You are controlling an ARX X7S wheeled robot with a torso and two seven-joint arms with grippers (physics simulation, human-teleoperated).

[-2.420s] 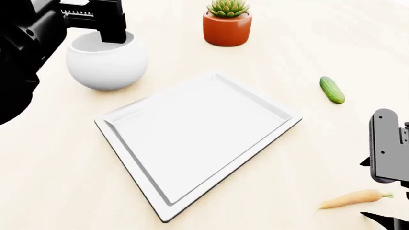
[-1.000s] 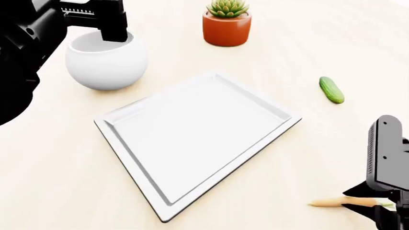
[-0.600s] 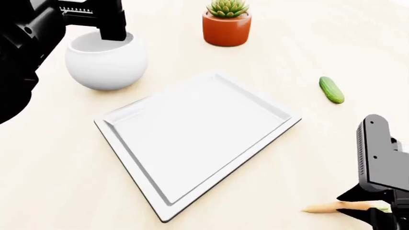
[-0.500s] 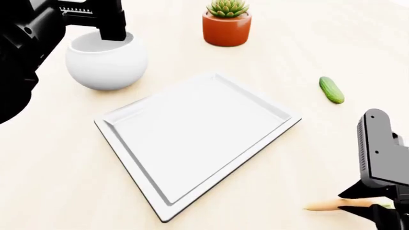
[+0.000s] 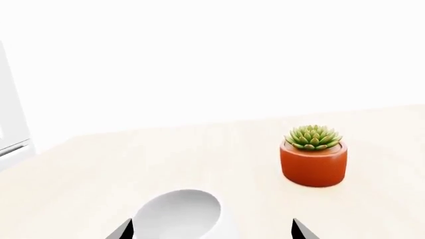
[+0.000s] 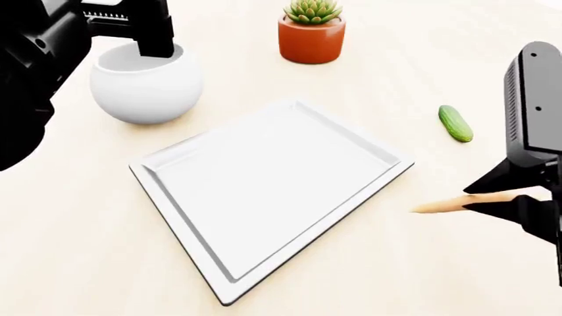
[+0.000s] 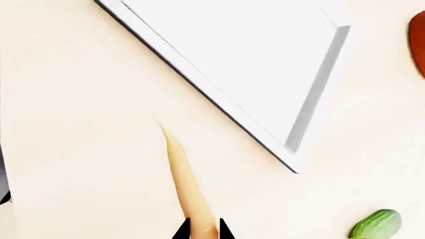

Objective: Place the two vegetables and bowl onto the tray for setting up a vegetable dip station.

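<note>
While the right end effector (image 6: 514, 201) sat at the right edge of the head frame, its two dark fingers were clenched on the thick end of the carrot (image 6: 457, 204), whose pale tip pointed left toward the tray (image 6: 263, 184) without reaching it. Seen from the right wrist, the carrot (image 7: 186, 184) ran away from the fingers with its tip near the tray's dark edge (image 7: 199, 82). That tray lay bare at the middle of the frame on the light table (image 6: 79, 250). Higher at the right, the cucumber (image 6: 456, 123) lay on the table, well apart from the tray. At the upper left, the left end effector (image 6: 145, 36) hung over the bowl (image 6: 145, 82), its fingers open and neither inside the rim; it was not gripping the bowl. Farthest, at the top center, stood the potted succulent (image 6: 312, 29).
</note>
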